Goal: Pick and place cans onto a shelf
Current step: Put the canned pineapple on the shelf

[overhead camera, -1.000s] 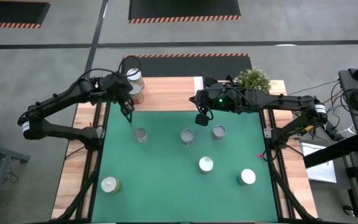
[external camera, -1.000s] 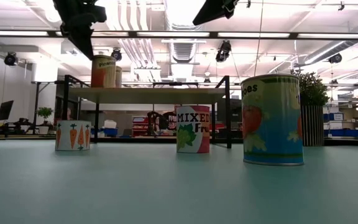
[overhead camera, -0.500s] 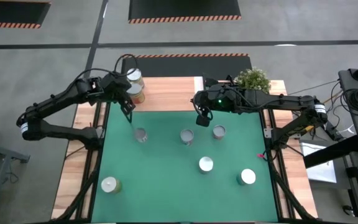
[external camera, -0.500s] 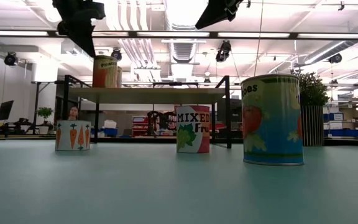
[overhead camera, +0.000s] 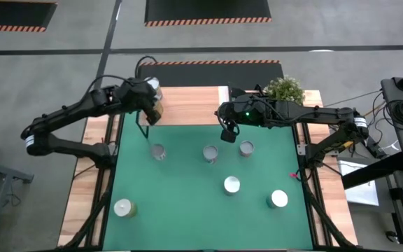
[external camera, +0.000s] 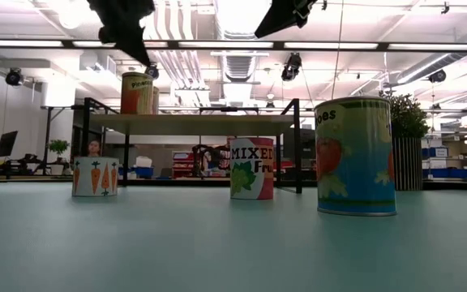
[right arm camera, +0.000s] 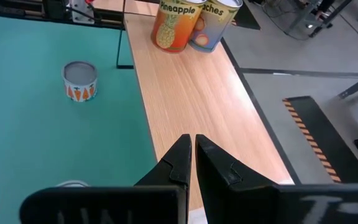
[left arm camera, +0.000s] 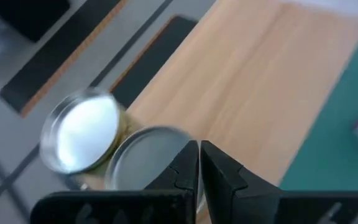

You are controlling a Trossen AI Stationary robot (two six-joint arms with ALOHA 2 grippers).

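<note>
Cans: six are standing on the green surface [overhead camera: 187,210], two already shelved. Nearest: one at front left [overhead camera: 122,207], one at front right [overhead camera: 278,199], one mid-right [overhead camera: 231,185]. Farther back a row is waiting: carrot can [overhead camera: 159,152], mixed-fruit can [overhead camera: 210,153], a third [overhead camera: 246,148]. Beyond, the shelf [overhead camera: 194,105] is carrying two cans [right arm camera: 194,22] at its left end. Left pincer [overhead camera: 149,115] is hovering above those two, fingers pressed together, holding nothing. Right pincer [overhead camera: 227,133] is hanging over the back row, likewise closed and empty. Judged: two placed, six remaining.

table [overhead camera: 187,210]: six cans [overhead camera: 231,185] | shelf [overhead camera: 194,103]: two cans
</note>
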